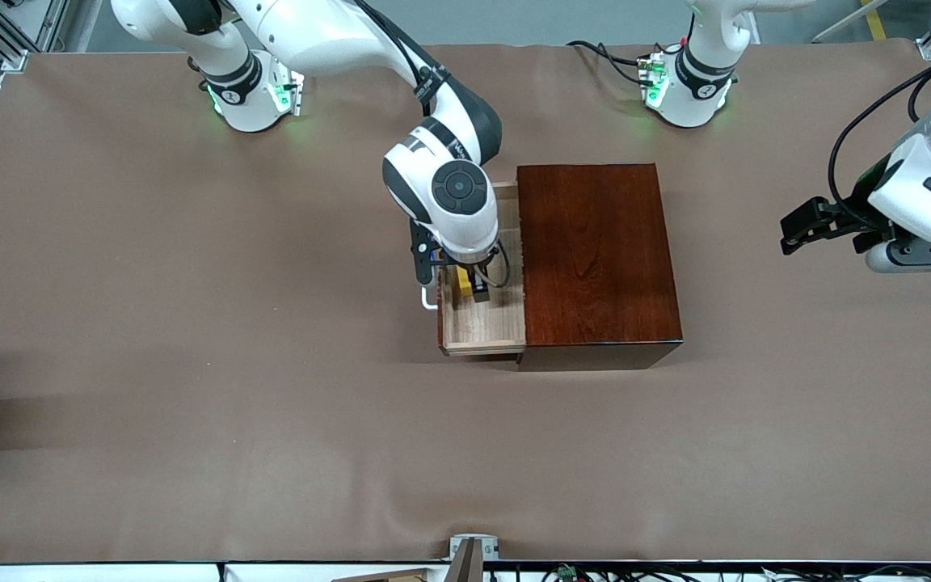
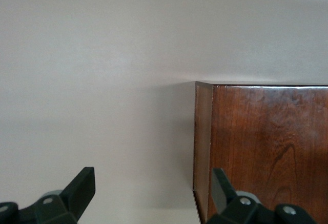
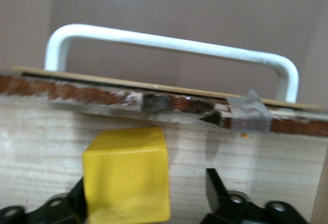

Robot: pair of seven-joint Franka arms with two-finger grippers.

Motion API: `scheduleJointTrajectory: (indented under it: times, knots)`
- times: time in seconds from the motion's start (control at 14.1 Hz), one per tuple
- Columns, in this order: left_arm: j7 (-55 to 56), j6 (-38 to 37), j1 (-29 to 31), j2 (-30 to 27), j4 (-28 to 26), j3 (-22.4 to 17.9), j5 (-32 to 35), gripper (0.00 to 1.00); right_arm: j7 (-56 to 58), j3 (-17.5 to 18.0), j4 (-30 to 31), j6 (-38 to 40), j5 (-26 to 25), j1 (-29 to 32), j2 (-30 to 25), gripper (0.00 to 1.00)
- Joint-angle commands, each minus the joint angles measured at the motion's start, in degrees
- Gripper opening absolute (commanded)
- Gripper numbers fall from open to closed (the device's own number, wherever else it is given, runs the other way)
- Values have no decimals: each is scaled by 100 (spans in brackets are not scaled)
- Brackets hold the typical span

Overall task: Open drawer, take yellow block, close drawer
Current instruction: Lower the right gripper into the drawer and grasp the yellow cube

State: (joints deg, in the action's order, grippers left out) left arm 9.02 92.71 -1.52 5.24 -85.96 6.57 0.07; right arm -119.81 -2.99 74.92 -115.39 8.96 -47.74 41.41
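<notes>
**Drawer open, block between the fingers, lift and close left to do**

You have the drawer (image 1: 483, 323) pulled out of the wooden box (image 1: 599, 255) toward the right arm's end of the desk (image 1: 191, 323), so the first step reads as done. Your right pincer (image 1: 473, 289) is down inside the drawer, its fingers standing apart with the yellow block (image 3: 127, 172) between them. One finger (image 3: 72, 203) sits against a side of the block; the other (image 3: 218, 188) is clear of it, so the grip does not look complete. The block rests on the drawer floor just inside the drawer front. What remains, as far as you can judge: close on the block, lift it out, then push the drawer shut.

Your left pincer (image 2: 151, 193) waits with its fingers wide, over the desk at the box's edge toward the left arm's end.

The box is glossy dark reddish-brown wood with visible grain. The drawer inside is pale, matte light wood. The handle (image 3: 169, 44) is a smooth white U-shaped bar. The block is a plain bright cube with slightly rounded edges. The desk is covered in a dull brown sheet.
</notes>
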Motion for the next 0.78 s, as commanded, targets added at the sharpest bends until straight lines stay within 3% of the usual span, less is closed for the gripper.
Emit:
scheduleJointTrajectory:
  times: [0.0,0.71]
  knots:
    - [-76,54,21,-23,-18,29,-7,100,388,-44,40,86,35,1,-151,0]
    - [-76,54,12,-23,-18,46,-7,100,388,-26,-486,227,35,186,-327,0]
